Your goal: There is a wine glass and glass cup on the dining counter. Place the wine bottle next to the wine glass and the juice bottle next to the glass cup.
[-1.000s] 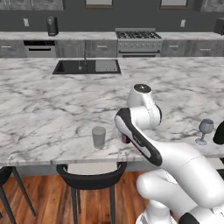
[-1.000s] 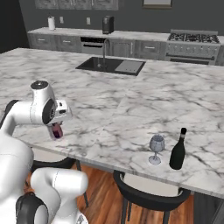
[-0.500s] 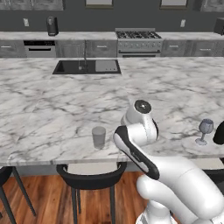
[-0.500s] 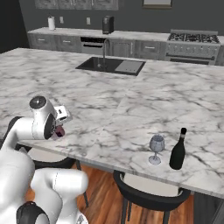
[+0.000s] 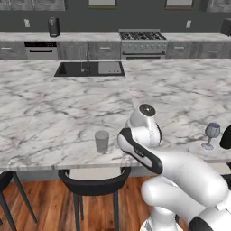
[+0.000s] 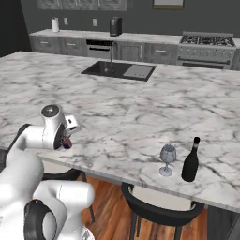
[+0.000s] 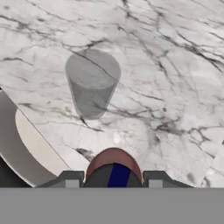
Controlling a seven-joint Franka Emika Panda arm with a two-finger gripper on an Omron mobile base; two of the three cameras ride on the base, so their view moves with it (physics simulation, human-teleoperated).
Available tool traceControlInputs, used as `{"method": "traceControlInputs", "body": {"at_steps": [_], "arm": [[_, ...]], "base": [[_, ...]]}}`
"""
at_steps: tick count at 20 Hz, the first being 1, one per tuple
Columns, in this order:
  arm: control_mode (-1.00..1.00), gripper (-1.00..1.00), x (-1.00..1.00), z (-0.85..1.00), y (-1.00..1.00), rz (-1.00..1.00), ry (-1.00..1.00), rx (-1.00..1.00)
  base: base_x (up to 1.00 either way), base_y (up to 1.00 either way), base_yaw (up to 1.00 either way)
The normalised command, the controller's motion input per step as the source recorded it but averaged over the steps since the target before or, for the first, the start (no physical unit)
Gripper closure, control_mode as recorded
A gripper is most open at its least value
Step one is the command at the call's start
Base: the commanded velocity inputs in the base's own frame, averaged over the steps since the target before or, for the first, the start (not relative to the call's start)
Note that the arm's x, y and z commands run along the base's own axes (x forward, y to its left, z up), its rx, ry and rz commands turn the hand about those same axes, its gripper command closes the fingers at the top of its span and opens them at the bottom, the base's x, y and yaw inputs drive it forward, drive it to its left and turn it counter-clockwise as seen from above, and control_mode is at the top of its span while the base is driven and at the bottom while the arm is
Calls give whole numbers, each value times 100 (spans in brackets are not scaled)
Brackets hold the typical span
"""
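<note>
My gripper (image 6: 65, 140) is shut on the small purple juice bottle (image 6: 67, 143), low over the dining counter (image 6: 131, 108) near its front edge. In the hand view the bottle's reddish body (image 7: 113, 165) sits between my fingertips (image 7: 71, 179). The greyish glass cup (image 7: 92, 83) stands a short way beyond it. The left base view shows the cup (image 5: 102, 140) just left of my arm, which hides the bottle there. Far to the right the wine glass (image 6: 167, 158) stands beside the dark wine bottle (image 6: 190, 161); both also appear at the counter's right end (image 5: 210, 134) (image 5: 225, 137).
A black stool (image 5: 92, 185) stands under the counter's edge below the cup, and its seat shows at the lower left of the hand view (image 7: 17, 153). A sink (image 5: 89, 68) is set in the counter's far side. Another stool (image 6: 159, 211) stands below the wine glass.
The arm's upper joint has dropped lower toward the counter. The juice bottle stays in my grip near the cup and has hardly shifted.
</note>
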Motion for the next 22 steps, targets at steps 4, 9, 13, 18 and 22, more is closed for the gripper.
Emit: {"method": "traceControlInputs", "body": {"at_steps": [4,9,13,18,22], "arm": [[-100,100,23,0,1,0,22,0],[-100,100,24,-6,2,0,19,0],[-100,100,23,-14,0,3,6,0],[-100,100,9,-25,0,5,0,0],[-100,100,8,-28,0,1,0,0]], "base": [[0,0,0],[0,0,0],[0,0,0],[0,0,0],[0,0,0]]}}
